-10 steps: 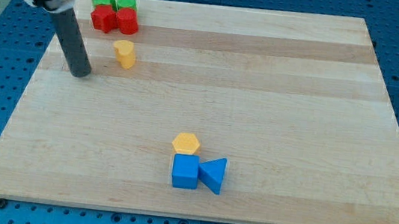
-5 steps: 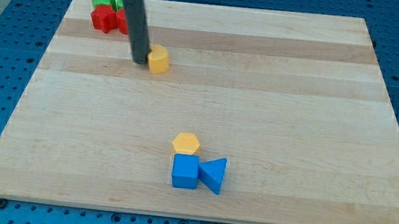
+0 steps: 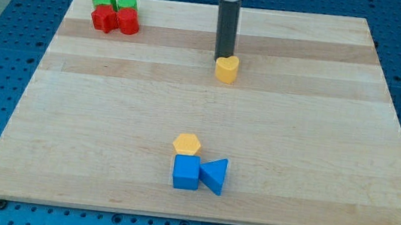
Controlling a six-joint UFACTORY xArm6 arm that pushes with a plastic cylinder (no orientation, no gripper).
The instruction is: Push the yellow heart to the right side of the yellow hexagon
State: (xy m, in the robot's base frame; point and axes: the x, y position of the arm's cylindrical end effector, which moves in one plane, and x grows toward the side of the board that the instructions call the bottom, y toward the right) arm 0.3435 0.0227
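The yellow heart (image 3: 226, 69) lies on the wooden board, above the middle and a little right of centre. My tip (image 3: 222, 59) stands just at the heart's upper left edge, touching or nearly touching it. The yellow hexagon (image 3: 188, 144) lies lower down near the view's bottom centre, well below and slightly left of the heart.
A blue cube (image 3: 186, 172) sits directly below the hexagon, with a blue triangle (image 3: 215, 175) at its right. At the view's top left are a green star (image 3: 105, 0), a green block (image 3: 126, 3), a red star (image 3: 105, 18) and a red block (image 3: 127, 21).
My tip has swept from the view's left to the right, pushing the yellow heart rightward across the upper part of the board. The other blocks have not moved.
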